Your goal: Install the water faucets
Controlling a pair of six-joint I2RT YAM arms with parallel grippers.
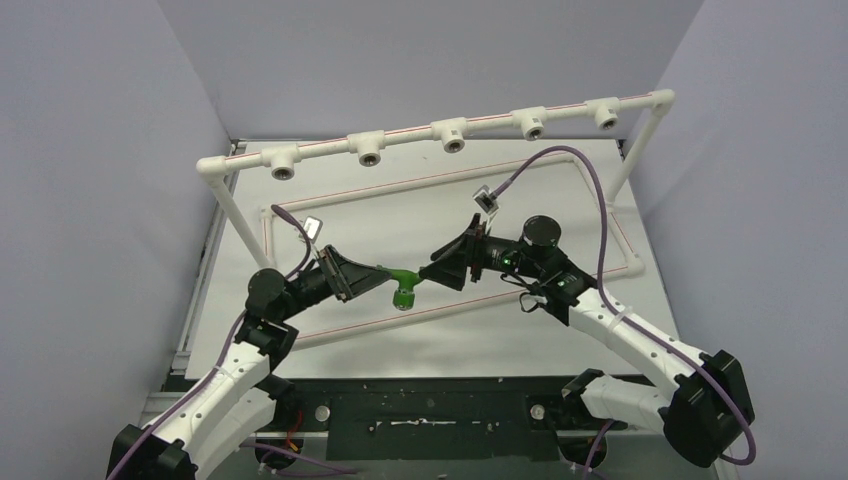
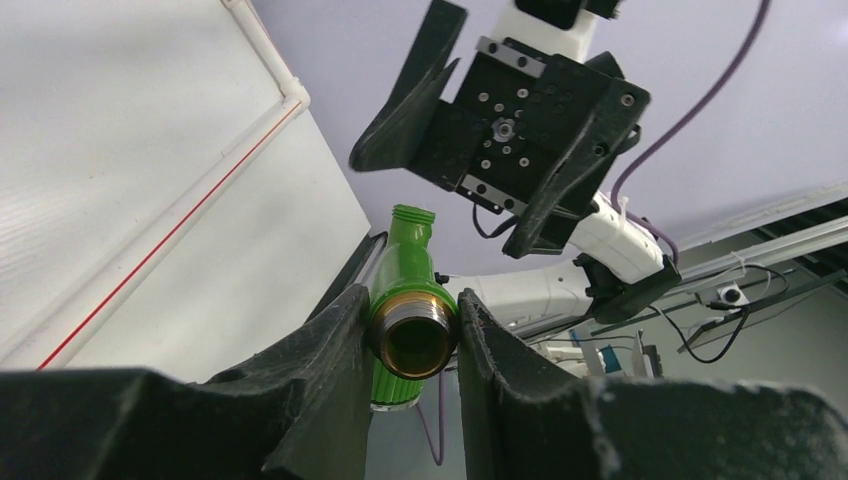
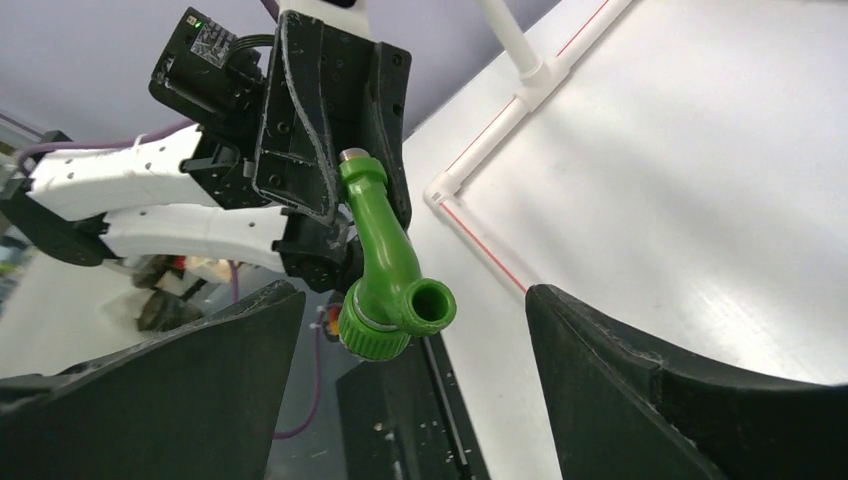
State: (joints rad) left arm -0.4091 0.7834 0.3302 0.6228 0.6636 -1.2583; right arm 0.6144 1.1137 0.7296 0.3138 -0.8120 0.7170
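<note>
The green faucet [image 1: 401, 284] hangs in mid-air above the table's middle, held by my left gripper [image 1: 362, 277]. In the left wrist view my left gripper [image 2: 412, 335] is shut on the faucet's [image 2: 403, 270] metal threaded end, which faces the camera. My right gripper [image 1: 440, 268] is open, facing the faucet's spout from the right. In the right wrist view my right gripper [image 3: 412, 335] is wide open, and the faucet [image 3: 385, 260] sits between its fingers without touching them. The spout opening points at the camera and the ribbed knob points down.
A white pipe frame [image 1: 450, 135] stands along the back of the table, with several tee fittings [image 1: 369, 152] facing forward. A low white pipe loop with a red stripe [image 1: 623, 240] lies on the table around the arms. Purple cables [image 1: 590, 190] arch over the right arm.
</note>
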